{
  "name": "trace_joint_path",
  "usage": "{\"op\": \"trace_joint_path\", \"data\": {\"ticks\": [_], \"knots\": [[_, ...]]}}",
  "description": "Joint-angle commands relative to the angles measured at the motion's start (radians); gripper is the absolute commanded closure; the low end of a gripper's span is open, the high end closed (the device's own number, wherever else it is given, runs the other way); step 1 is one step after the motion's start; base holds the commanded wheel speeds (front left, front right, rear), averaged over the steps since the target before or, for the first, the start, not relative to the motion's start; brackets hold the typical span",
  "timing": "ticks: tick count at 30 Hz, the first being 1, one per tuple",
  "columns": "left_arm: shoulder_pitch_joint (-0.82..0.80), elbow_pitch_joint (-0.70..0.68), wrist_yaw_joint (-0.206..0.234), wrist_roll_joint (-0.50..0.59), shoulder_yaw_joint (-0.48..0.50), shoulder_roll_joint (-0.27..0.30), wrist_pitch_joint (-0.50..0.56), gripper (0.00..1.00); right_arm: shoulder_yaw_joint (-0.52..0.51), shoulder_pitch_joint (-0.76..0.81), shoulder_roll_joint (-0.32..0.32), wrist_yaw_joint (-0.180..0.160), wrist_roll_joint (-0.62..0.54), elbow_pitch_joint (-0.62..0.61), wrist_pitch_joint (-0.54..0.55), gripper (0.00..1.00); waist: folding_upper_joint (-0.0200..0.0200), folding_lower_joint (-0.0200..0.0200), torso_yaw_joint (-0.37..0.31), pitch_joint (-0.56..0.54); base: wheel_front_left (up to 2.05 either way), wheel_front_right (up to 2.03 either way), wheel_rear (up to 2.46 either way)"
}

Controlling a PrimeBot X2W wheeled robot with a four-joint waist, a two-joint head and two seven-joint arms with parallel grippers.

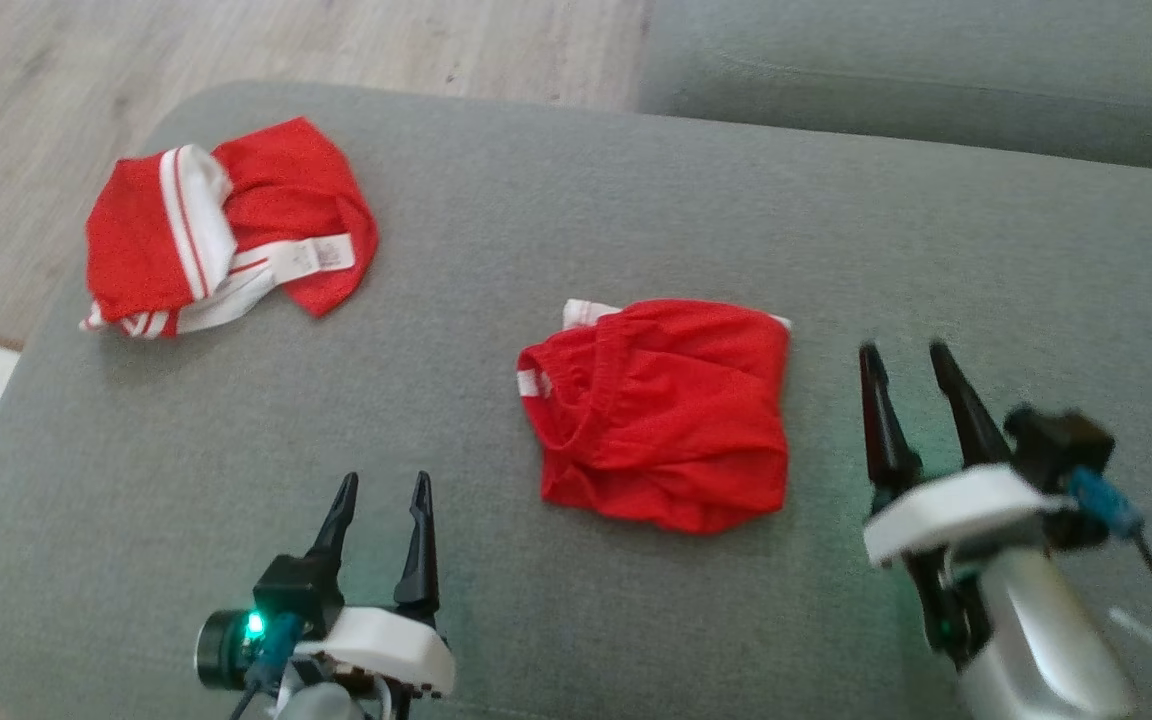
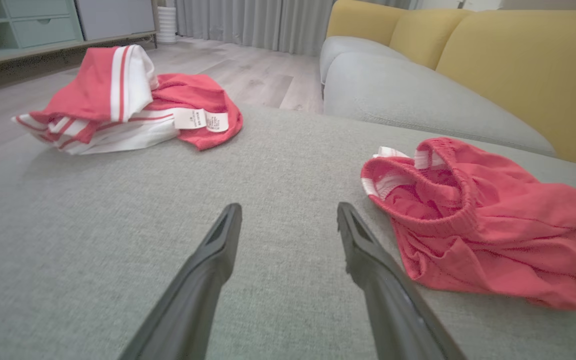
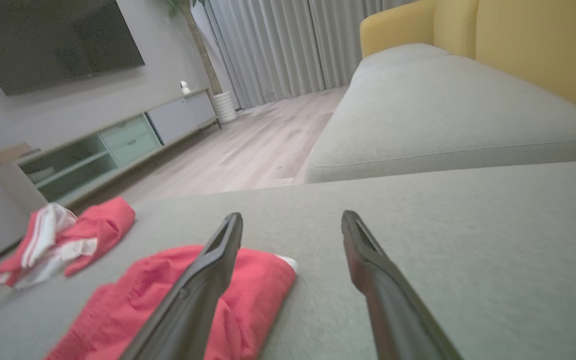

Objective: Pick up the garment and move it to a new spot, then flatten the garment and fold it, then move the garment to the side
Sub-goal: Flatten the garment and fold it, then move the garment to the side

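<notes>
Roughly in the middle of the grey sofa cushion lies the folded red garment, untouched. Just right of it the right gripper hovers, fingers spread wide and empty. At near left, the left gripper is equally wide, holding nothing. A crumpled red-and-white garment sits far left.

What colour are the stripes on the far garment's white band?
Red stripes, best in left wrist view.
</notes>
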Motion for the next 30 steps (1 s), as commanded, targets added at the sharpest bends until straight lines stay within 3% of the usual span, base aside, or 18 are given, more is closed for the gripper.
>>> {"op": "trace_joint_path", "data": {"ticks": [1,7,11,21,30], "knots": [[-0.019,-0.031,0.0,0.016,0.043,0.007,-0.012,0.0,0.009,-0.003,0.012,0.004,-0.031,-0.051,-0.011,0.0,0.0,0.0,-0.023,-0.018,0.0,0.0,0.0],[0.015,-0.023,0.007,0.094,0.069,0.022,-0.012,0.0,-0.05,0.092,0.012,0.004,-0.19,-0.121,-0.011,0.0,0.0,0.0,-0.065,-0.055,0.0,0.0,0.0],[0.055,-0.03,0.018,0.132,0.09,0.029,-0.012,0.0,-0.074,0.144,0.012,0.004,-0.226,-0.127,-0.011,0.0,0.0,0.0,-0.094,-0.071,0.0,0.0,0.0],[0.145,-0.087,0.028,0.178,0.142,0.024,-0.012,0.0,-0.086,0.205,0.012,0.004,-0.236,-0.134,-0.011,0.0,0.0,0.0,-0.141,-0.089,0.0,0.0,0.0],[0.144,-0.1,0.015,0.194,0.158,0.018,-0.012,0.0,-0.082,0.202,0.012,0.004,-0.231,-0.135,-0.011,0.0,0.0,0.0,-0.139,-0.085,0.0,0.0,0.0]]}}
